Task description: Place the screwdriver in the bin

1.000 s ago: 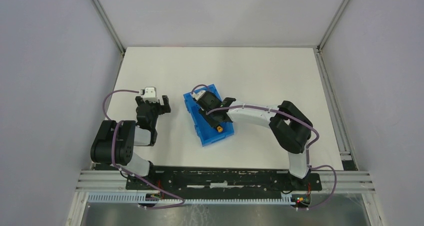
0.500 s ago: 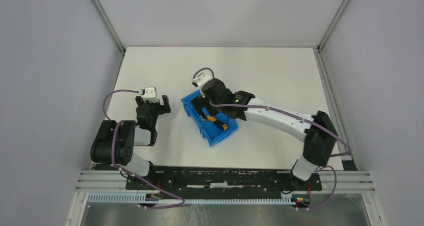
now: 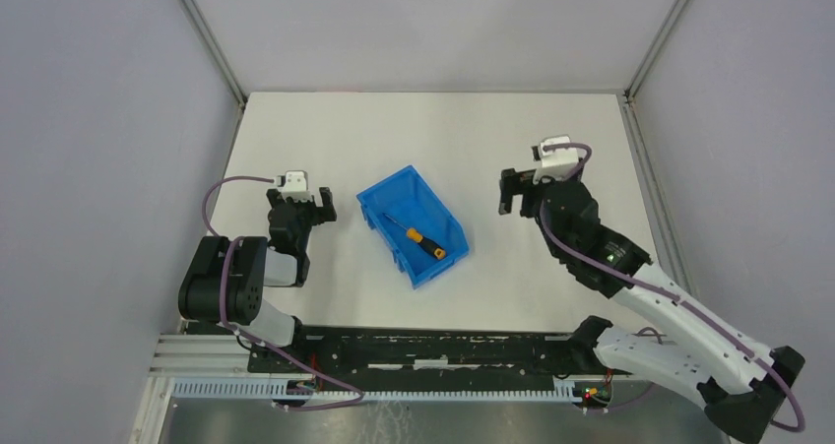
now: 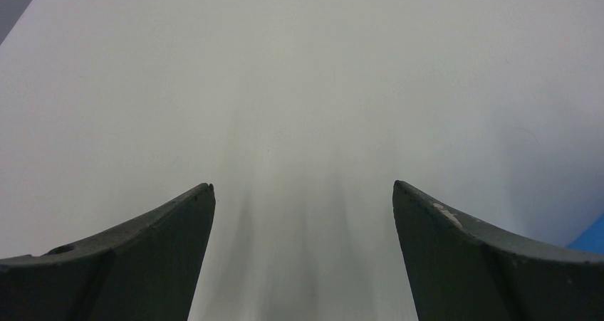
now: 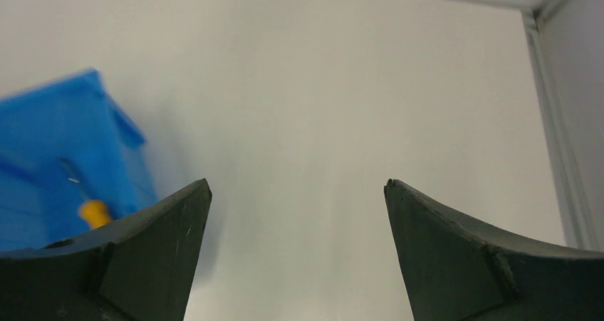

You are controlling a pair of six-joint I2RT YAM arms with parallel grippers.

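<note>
Where overhead shows screwdriver (image 3: pixel 416 235) in bin (image 3: pixel 399 198), left wrist mostly table (image 4: pixel 299 65), left hand (image 4: pixel 303 186), right hand (image 5: pixel 297 182) agape.

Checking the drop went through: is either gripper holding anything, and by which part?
Nothing is held. The left gripper and right gripper are both open and empty; the screwdriver lies in the bin.

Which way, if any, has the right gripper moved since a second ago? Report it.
Yes. The right gripper has pulled out of the bin toward the table's right edge, open.

White table (image 3: pixel 443 134) enclosed by plain grey walls (image 3: pixel 98 119) — aluminium corner posts (image 3: pixel 207 40) rising at the far corners.
</note>
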